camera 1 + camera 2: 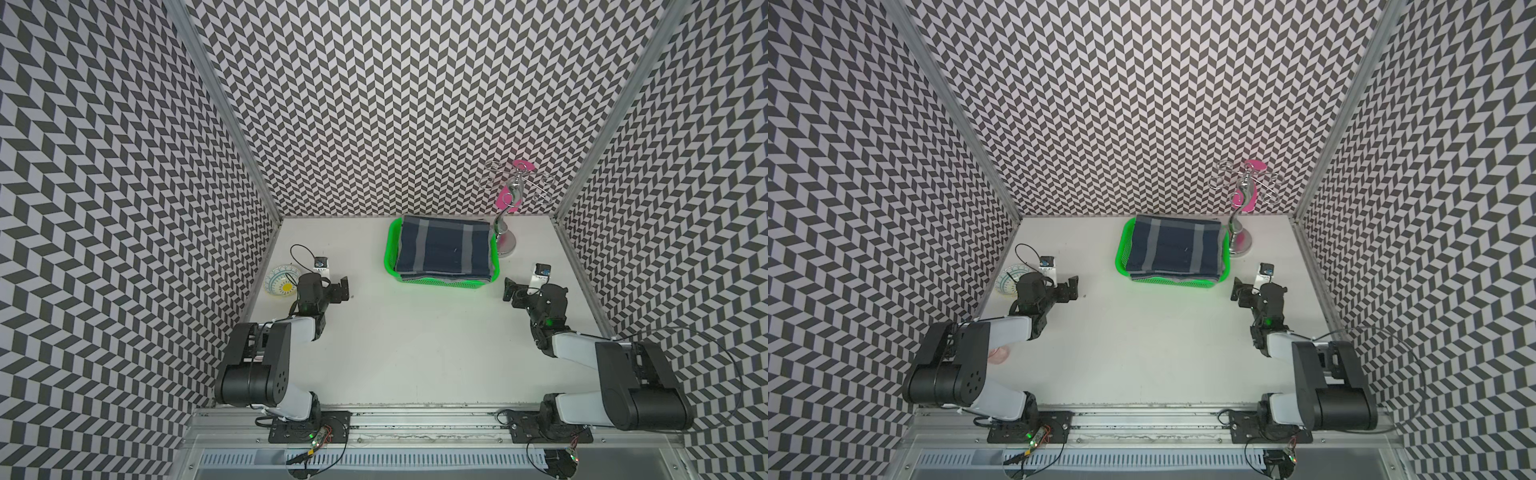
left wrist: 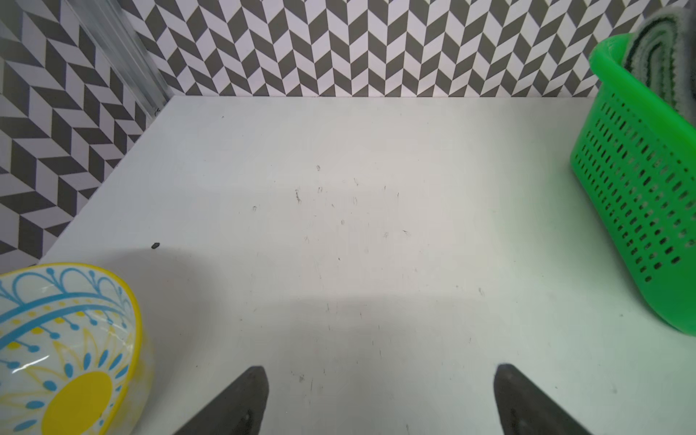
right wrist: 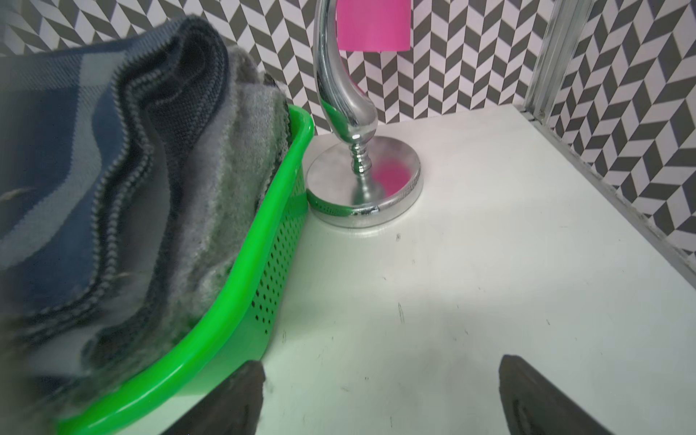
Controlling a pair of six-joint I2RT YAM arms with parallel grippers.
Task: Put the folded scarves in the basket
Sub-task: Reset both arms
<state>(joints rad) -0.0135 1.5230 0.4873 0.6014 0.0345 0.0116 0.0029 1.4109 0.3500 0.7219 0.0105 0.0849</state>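
The folded scarf (image 1: pixel 444 248) lies inside the basket (image 1: pixel 440 283) and fills it; its long side runs along the basket's long side; the left fingers (image 1: pixel 343 287) and right fingers (image 1: pixel 510 288) sit off the basket's two front corners, both wide open, holding nothing; the right fingers are nearer, just beside the basket; the job looks done.

The folded scarf (image 1: pixel 444 249) hides the floor of the basket (image 1: pixel 440 283).

The folded navy wool scarf (image 1: pixel 444 249) with grey stripes (edges overhanging the rim) lies flat inside the bright green perforated plastic basket (image 1: pixel 391 249) near the back wall.
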